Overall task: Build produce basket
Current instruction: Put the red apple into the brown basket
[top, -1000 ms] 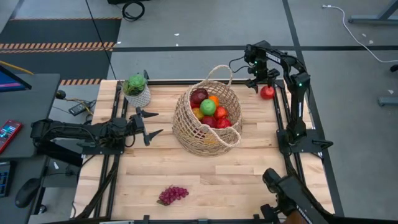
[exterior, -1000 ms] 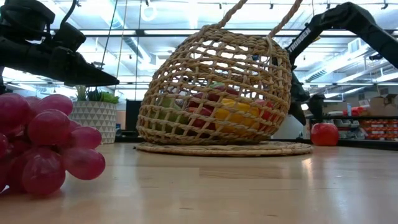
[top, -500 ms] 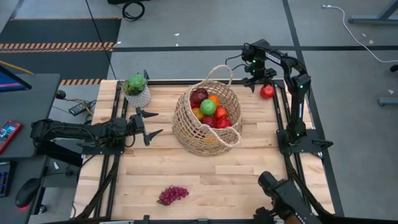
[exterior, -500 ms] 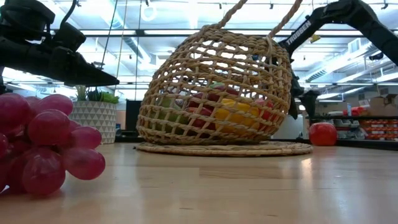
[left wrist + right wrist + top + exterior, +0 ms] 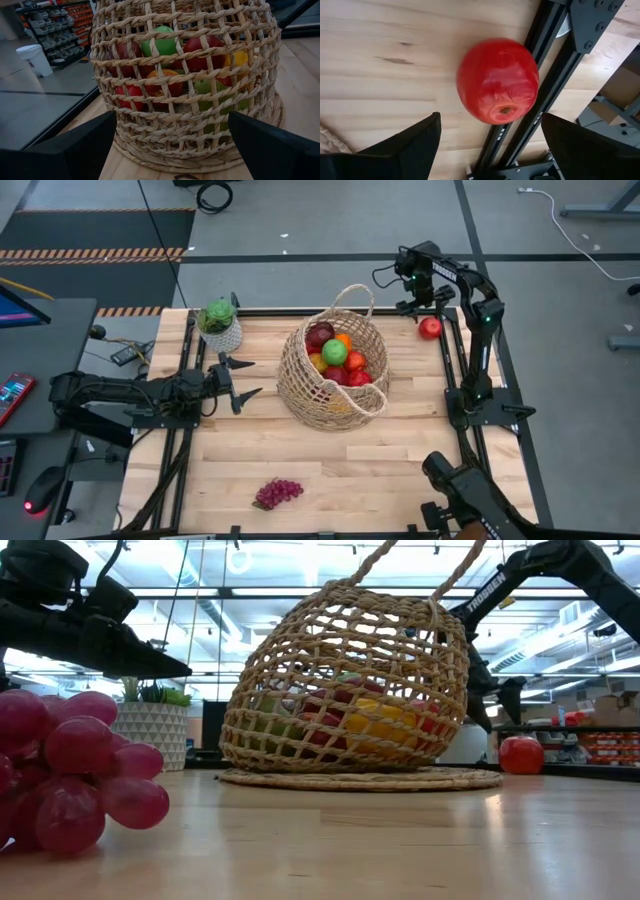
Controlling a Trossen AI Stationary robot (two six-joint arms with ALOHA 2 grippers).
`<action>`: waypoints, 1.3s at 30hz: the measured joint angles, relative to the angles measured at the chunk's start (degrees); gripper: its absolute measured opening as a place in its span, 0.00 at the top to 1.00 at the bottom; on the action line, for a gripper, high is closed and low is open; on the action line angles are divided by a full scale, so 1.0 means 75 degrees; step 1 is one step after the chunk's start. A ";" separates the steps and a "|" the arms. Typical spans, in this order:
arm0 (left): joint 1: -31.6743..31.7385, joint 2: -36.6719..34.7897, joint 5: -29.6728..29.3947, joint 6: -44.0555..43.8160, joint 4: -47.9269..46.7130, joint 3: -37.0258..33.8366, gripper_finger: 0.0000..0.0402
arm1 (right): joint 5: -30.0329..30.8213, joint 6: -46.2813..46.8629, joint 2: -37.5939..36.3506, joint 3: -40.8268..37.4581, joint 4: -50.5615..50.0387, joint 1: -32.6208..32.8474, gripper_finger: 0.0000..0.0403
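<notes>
While the grape bunch (image 5: 278, 493) lies alone on the table (image 5: 400, 470) well in front of the basket (image 5: 333, 365), the basket itself stands near the table's middle, already holding a green apple (image 5: 334, 351), red fruit and an orange. Beside the basket, on its left, the left gripper (image 5: 238, 380) hangs with fingers spread and empty. Beyond the basket to its right, the right gripper (image 5: 415, 300) hovers open-fingered near a red apple (image 5: 430, 328) at the table's far edge, not touching it.

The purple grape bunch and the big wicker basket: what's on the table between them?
Nothing: the high view shows only bare wooden table between the purple grape bunch and the tan wicker basket.
</notes>
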 joint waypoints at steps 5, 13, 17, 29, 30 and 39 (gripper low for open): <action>0.0001 0.0000 -0.0002 0.0000 0.0002 0.0000 0.03 | 0.0116 -0.0005 0.0003 -0.0003 0.0000 0.0036 0.14; 0.0003 -0.0001 -0.0001 0.0000 0.0002 -0.0001 0.03 | 0.1186 -0.0249 0.0015 -0.0504 0.0286 0.0450 0.14; 0.0000 -0.0001 -0.0001 0.0000 0.0003 -0.0001 0.03 | 0.1649 -0.0345 0.0015 -0.0601 0.0291 0.0641 0.14; 0.0001 -0.0002 -0.0001 0.0000 0.0000 0.0000 0.03 | 0.2943 -0.2363 0.0015 -0.1497 0.0145 0.1491 0.14; 0.0001 0.0000 0.0000 0.0000 0.0000 -0.0002 0.03 | 0.2969 -0.2581 0.0015 -0.1564 0.0164 0.1549 0.14; 0.0000 0.0000 -0.0002 0.0000 0.0003 -0.0002 0.03 | 0.3640 -0.4311 0.0015 -0.2308 0.0398 0.1742 0.14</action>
